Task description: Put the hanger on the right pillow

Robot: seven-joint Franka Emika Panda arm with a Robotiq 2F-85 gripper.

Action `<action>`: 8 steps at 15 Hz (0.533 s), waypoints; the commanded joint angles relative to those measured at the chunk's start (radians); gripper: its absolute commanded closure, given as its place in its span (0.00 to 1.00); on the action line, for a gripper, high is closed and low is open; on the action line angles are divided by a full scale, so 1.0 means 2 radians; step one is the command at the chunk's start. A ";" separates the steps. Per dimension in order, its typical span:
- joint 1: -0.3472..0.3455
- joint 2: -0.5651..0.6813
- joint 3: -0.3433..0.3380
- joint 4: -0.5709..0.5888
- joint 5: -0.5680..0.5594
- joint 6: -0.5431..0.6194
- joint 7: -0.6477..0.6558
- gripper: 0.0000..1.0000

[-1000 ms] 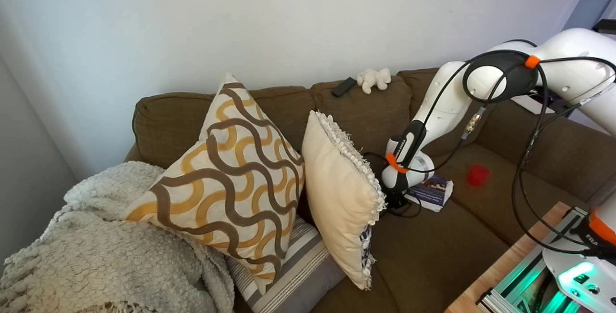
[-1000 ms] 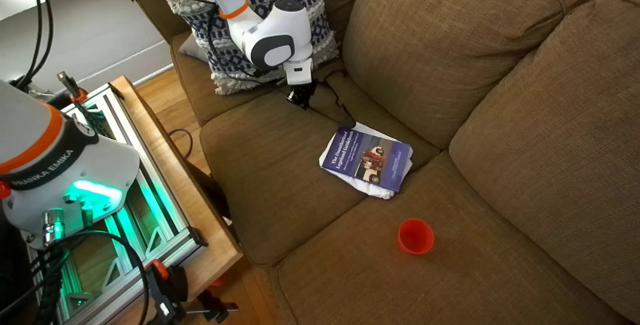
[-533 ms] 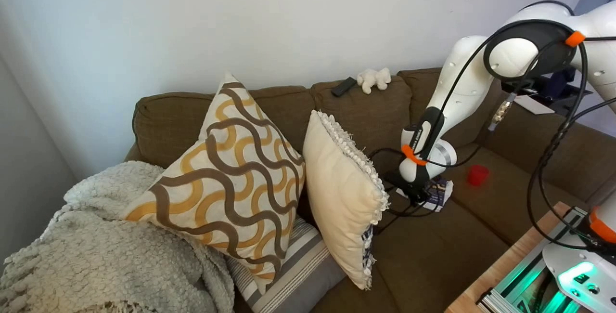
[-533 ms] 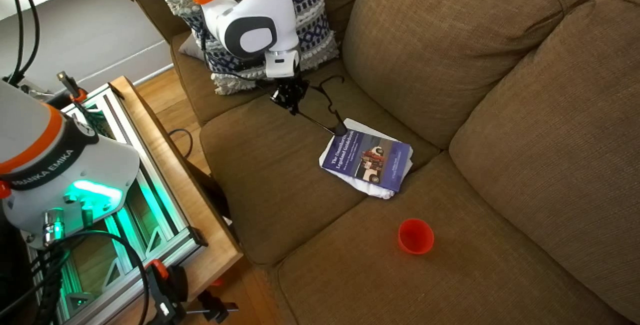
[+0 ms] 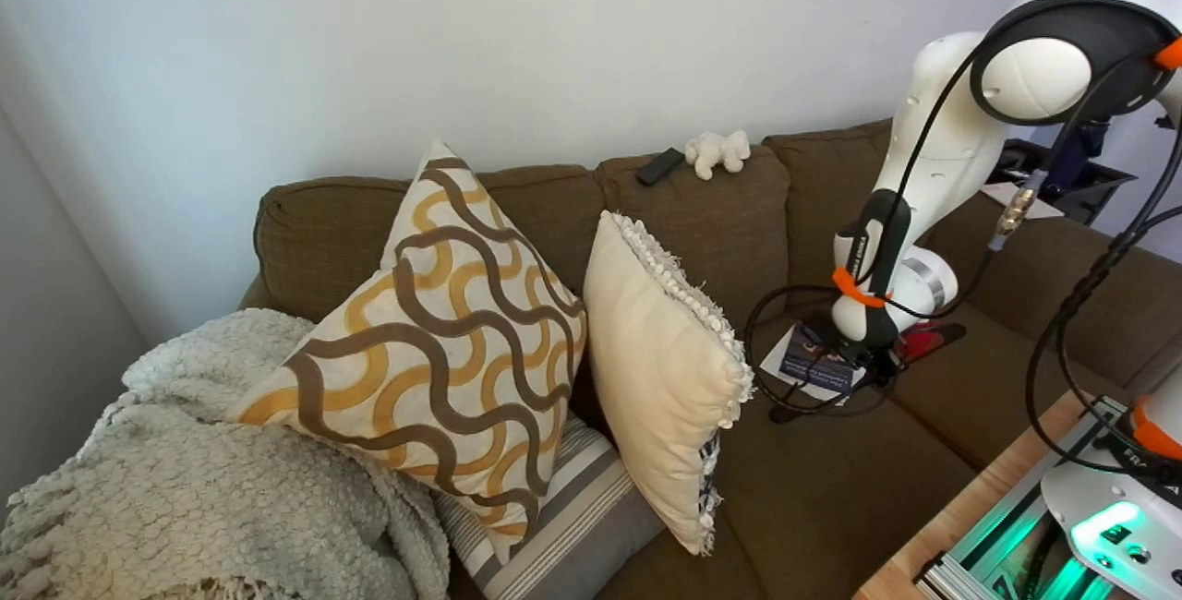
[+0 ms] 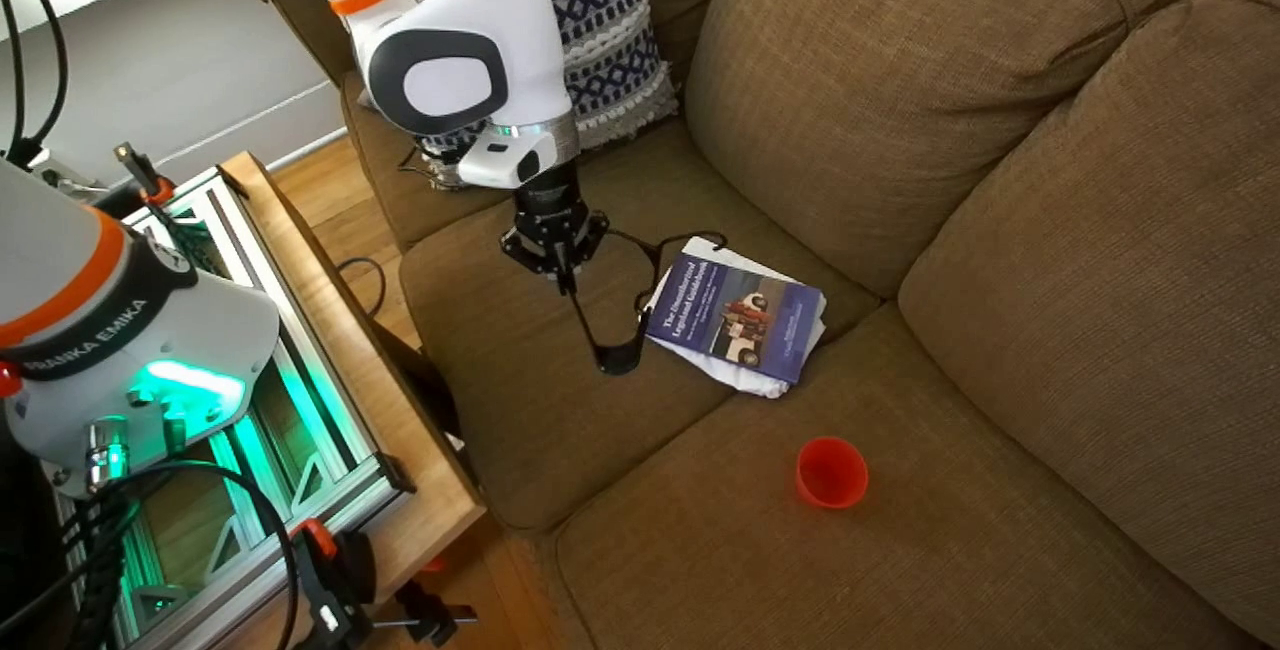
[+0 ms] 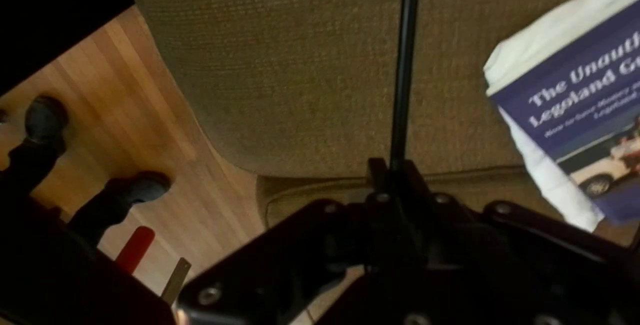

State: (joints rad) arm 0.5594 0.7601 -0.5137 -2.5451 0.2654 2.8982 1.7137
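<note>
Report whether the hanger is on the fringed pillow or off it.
Off: the end effector is shut on the hanger, and in an exterior view sofa seat shows between the hanger and the fringed pillow.

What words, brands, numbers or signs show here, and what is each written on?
"FRANKA EMIKA": on the robot's base, in an exterior view.
"FRA": same base, cut short, in an exterior view.
"The Unauthorized Legoland Guidebook": cover of the purple book.
"How to Save Money": same cover, wrist view, blurred, running out of the picture.
Too small to be sure of: lettering on the arm's lower end.
No numbers legible.
</note>
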 commanded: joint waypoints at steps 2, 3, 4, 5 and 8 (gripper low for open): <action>-0.013 -0.024 -0.008 -0.030 -0.014 0.026 0.023 0.92; -0.026 -0.037 0.000 -0.039 -0.012 0.035 0.017 0.92; -0.037 -0.048 0.007 -0.045 -0.011 0.038 0.014 0.92; -0.044 -0.057 0.010 -0.047 -0.011 0.038 0.012 0.98; -0.038 -0.088 -0.030 -0.065 -0.007 0.077 0.020 0.98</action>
State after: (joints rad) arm 0.4778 0.6398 -0.5014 -2.6379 0.2627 2.9882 1.7322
